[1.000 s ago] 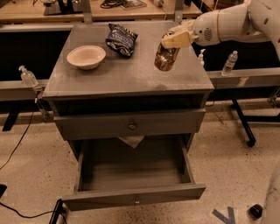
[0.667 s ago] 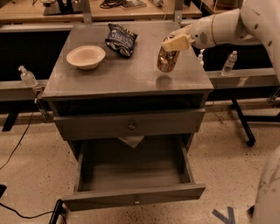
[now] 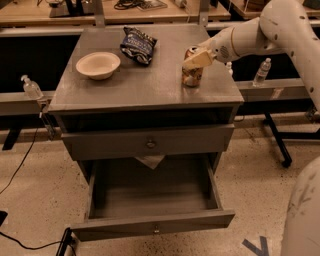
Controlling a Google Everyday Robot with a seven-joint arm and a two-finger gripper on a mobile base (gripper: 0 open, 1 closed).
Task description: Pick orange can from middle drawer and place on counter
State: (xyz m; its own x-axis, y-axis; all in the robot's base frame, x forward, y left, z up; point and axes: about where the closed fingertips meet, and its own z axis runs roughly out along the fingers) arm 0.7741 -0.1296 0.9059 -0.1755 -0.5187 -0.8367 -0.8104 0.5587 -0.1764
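Observation:
The orange can (image 3: 191, 74) stands upright on the right part of the grey counter (image 3: 145, 87). My gripper (image 3: 197, 58) reaches in from the right and is opening around the can's upper half, with a tan finger (image 3: 199, 60) across its front. The white arm (image 3: 260, 30) runs off to the upper right. The middle drawer (image 3: 152, 227) is pulled out at the bottom of the cabinet, and its dark inside holds nothing I can see.
A pale bowl (image 3: 98, 65) sits on the counter's left and a dark snack bag (image 3: 138, 45) at its back. The drawer with the round knob (image 3: 150, 143) is closed. Clear bottles stand at the right (image 3: 262, 71) and left (image 3: 31, 87). A tan bench (image 3: 150, 12) runs behind.
The gripper has brought the can down and a little left. The can was tilted above the counter; now it is upright on it.

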